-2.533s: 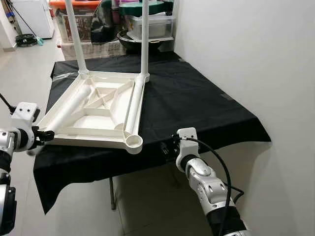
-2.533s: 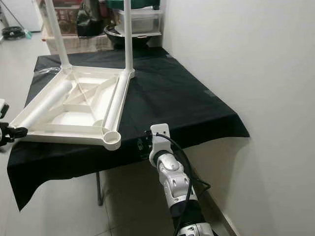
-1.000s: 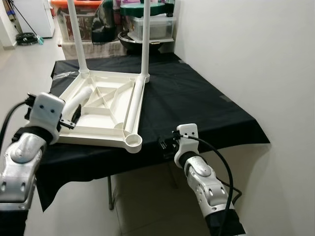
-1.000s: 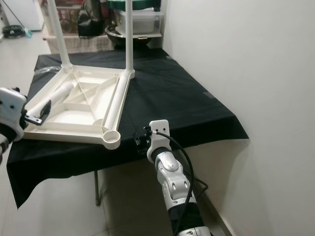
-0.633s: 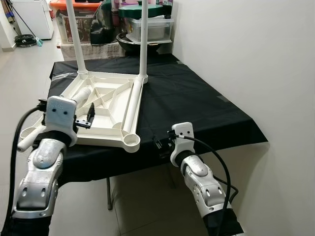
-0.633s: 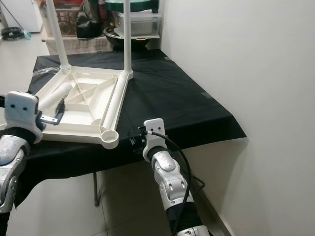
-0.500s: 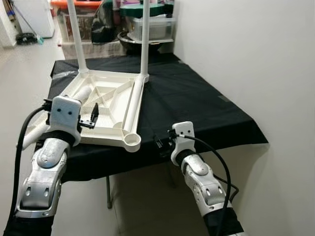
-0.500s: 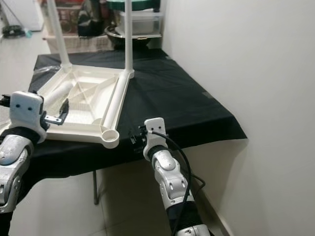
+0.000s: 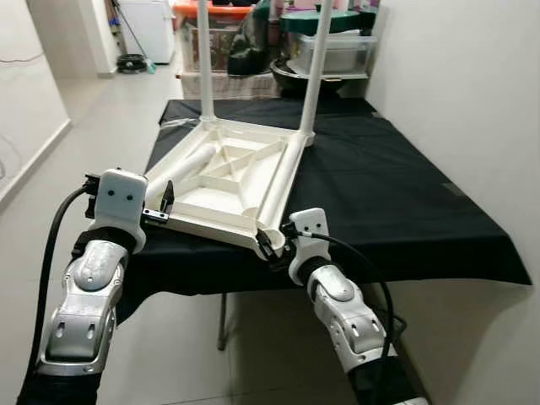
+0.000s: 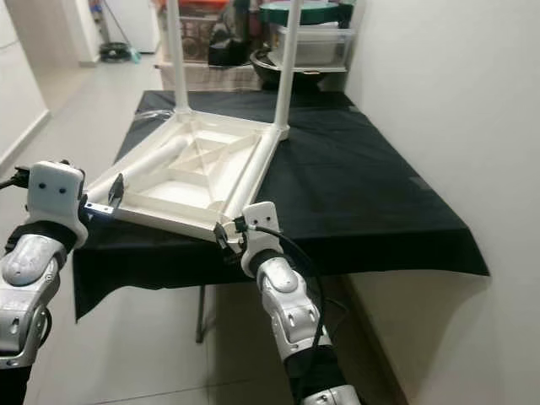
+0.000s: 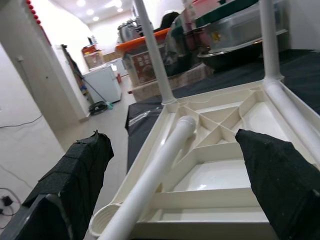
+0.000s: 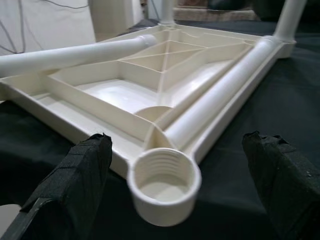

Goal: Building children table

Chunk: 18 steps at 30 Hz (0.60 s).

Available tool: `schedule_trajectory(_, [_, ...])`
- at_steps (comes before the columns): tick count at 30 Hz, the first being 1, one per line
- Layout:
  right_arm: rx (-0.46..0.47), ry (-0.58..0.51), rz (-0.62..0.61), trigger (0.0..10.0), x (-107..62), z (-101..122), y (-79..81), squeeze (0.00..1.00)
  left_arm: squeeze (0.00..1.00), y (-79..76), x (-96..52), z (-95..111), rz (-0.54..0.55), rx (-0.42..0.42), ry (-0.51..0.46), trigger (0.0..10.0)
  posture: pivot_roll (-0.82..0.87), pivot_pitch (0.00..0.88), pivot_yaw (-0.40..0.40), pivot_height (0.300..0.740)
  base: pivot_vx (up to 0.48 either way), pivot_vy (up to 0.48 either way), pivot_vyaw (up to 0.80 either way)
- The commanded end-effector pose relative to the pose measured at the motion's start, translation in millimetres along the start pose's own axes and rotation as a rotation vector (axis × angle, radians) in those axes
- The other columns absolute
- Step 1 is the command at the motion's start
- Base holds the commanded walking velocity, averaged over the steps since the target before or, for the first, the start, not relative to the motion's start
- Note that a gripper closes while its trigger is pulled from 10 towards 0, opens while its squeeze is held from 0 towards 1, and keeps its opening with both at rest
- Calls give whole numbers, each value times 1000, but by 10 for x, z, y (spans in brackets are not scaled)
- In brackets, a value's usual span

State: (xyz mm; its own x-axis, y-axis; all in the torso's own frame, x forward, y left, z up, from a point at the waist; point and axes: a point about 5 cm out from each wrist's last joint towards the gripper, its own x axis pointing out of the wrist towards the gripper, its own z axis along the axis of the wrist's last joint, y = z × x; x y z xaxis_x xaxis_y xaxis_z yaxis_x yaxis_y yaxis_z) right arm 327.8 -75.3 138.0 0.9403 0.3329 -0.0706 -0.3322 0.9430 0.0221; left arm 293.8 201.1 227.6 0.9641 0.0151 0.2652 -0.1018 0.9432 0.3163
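Observation:
A white children's tabletop (image 9: pixel 228 198) lies upside down on a table under a black cloth (image 9: pixel 380 194). Two white legs (image 9: pixel 205 59) (image 9: pixel 316 67) stand upright in its far corners. A loose white leg (image 9: pixel 181 169) lies along its left side. My left gripper (image 9: pixel 164 207) is open at the near left edge. In the left wrist view its fingers (image 11: pixel 75 190) spread on either side of the loose leg (image 11: pixel 160 160). My right gripper (image 9: pixel 270 249) is open at the near corner, its fingers (image 12: pixel 75 185) flanking the empty threaded socket (image 12: pixel 164 182).
Storage boxes and a dark bowl (image 9: pixel 337 51) crowd the far end of the table. A white wall (image 9: pixel 472 101) runs along the right. A white appliance (image 9: pixel 152 25) stands far back, beyond the tiled floor (image 9: pixel 101 110) that stretches along the left.
The camera has swung, shifting the whole scene right. My right gripper has closed in leftward on the near corner socket. My left gripper has risen and opened at the tabletop's near left edge.

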Motion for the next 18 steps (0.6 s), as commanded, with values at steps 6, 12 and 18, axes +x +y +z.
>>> schedule_trajectory(6, [8,-5,-15,10000,-2,2,-27,0,0,-54,-11,-55,-10,1,25,10000,62,0,-64,740,58,0,0])
schedule_trajectory(12, [3,-12,-20,10000,0,13,-38,0,0,-96,-30,-93,-15,0,40,10000,59,0,-62,740,480,0,0])
schedule_trajectory(18, [0,-17,-24,10000,2,23,-50,0,0,-128,-34,-108,-20,-1,46,10000,57,0,-62,740,480,0,0])
